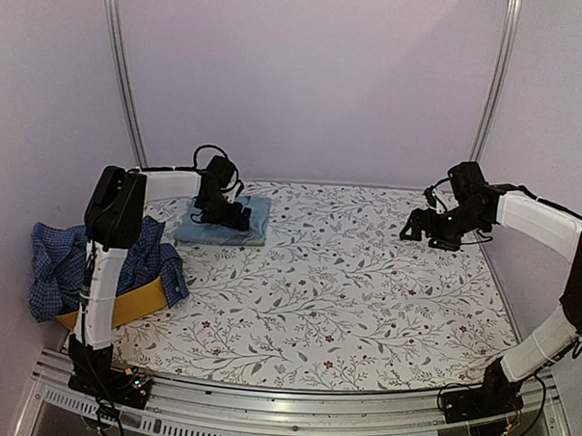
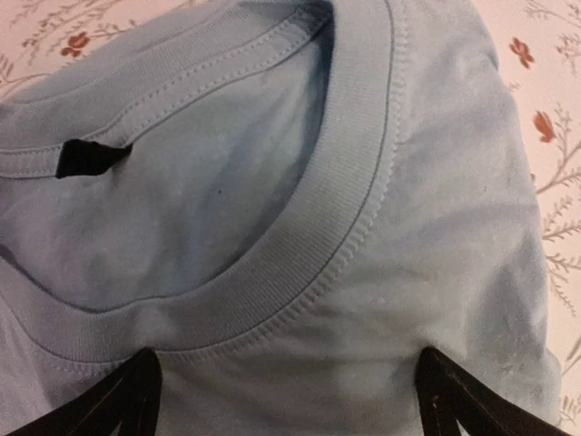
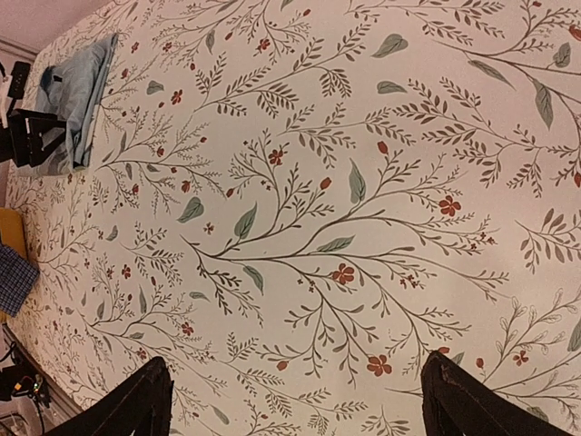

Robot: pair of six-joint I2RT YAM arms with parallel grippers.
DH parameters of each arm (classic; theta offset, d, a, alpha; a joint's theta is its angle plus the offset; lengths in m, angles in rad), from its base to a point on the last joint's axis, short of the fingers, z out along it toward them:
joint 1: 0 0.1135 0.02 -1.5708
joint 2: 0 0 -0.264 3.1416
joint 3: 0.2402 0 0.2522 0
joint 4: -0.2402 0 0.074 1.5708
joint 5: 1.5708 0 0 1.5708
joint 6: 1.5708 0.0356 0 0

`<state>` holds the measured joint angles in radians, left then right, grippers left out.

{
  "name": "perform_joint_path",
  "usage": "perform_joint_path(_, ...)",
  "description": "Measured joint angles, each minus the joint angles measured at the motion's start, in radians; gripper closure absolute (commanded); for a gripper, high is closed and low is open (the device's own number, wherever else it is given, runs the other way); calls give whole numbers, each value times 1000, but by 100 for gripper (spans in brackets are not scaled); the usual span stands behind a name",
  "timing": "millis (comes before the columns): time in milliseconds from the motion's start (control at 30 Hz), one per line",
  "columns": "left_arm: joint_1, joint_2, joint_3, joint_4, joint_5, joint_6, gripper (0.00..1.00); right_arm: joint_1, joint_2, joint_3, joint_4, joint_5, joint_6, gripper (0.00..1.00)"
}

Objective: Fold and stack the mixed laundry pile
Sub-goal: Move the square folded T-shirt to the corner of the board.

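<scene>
Left gripper: fingers spread wide, holding nothing, tips right at the folded light blue T-shirt; contact unclear. Collar straight ahead of them. Right gripper: also wide, empty, only floral table cover beneath, T-shirt well off. Checked shirt heaped on yellow basket, front-left of left fingers, no clear long axis. Left arm nearer, so probably its pick.

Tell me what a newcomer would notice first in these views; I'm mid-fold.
First, the folded light blue T-shirt at the far left of the floral table cover, with the left tool open just over its collar. Next, the navy-and-white checked shirt spilling out of the yellow basket at the left edge. The right tool hangs open above the cover on the right.
</scene>
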<state>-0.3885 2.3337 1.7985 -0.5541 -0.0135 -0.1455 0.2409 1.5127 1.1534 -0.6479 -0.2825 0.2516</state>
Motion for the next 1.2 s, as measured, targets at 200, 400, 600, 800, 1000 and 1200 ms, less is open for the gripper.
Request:
perform_joint_path(200, 101, 39, 76, -24, -46, 85, 0, 0, 16, 18, -10, -1, 3, 6)
perform_joint_path(400, 81, -17, 55, -85, -82, 109, 0, 0, 16, 19, -15, -8, 1, 5)
perform_joint_path(600, 13, -279, -158, -154, -86, -52, 0, 0, 1, 14, -17, -21, -1, 5)
perform_joint_path(800, -10, -359, -385, -171, -61, -197, 0, 0, -42, -30, -7, -38, 0, 4)
perform_joint_path(1000, -4, -283, -394, -166, -76, -246, 0, 0, -79, -71, -3, -42, 3, 4)
perform_joint_path(1200, 18, -216, -311, -121, -92, -242, 0, 0, -101, -100, 0, -41, 14, 4)
